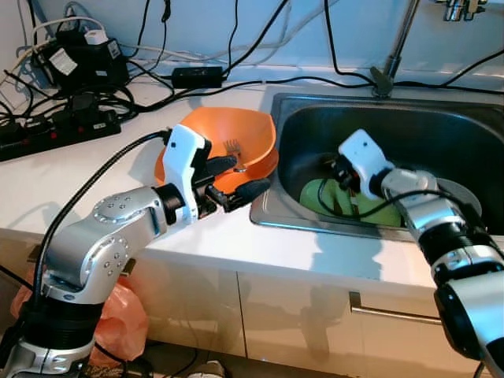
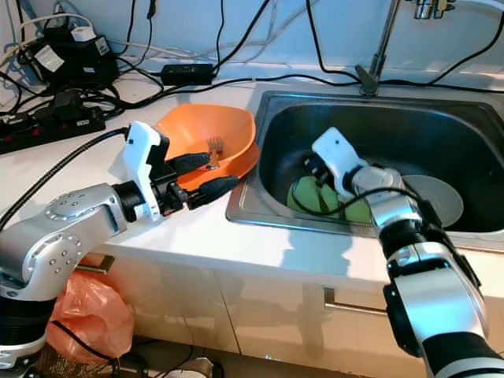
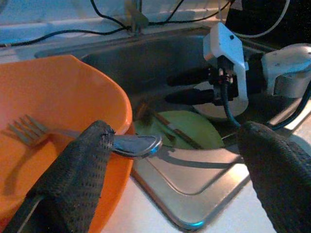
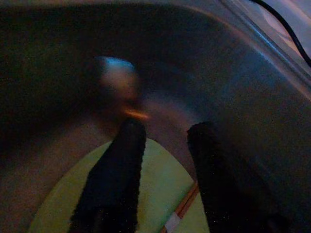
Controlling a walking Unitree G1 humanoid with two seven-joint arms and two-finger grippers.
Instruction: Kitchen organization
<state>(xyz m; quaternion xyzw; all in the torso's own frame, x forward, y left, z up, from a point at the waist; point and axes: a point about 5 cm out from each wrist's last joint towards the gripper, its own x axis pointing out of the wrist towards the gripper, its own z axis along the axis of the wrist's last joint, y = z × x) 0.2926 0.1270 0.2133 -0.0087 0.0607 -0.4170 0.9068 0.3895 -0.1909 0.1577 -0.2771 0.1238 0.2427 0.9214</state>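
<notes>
A white counter is carrying a steel sink set into it, with a tangle of cables and power bricks lying along the back wall, some cables running right behind the sink. Below the counter edge an orange bag is hanging by the cabinet.

An orange bowl is sitting on the counter just beside the sink's rim, probably parked there as a place to collect washed or sorted items. A fork is lying in it, tines toward the bowl's middle, handle resting over the rim. In the sink a green plate is lying flat with what look like chopsticks across it.

The left gripper is hovering at the bowl's near rim, fingers spread apart, one fingertip just at the fork's handle; it looks like it is either setting the fork down or about to take it.

The right gripper is reaching down into the sink over the green plate, fingers apart and holding nothing, seemingly lining up on the chopsticks.
</notes>
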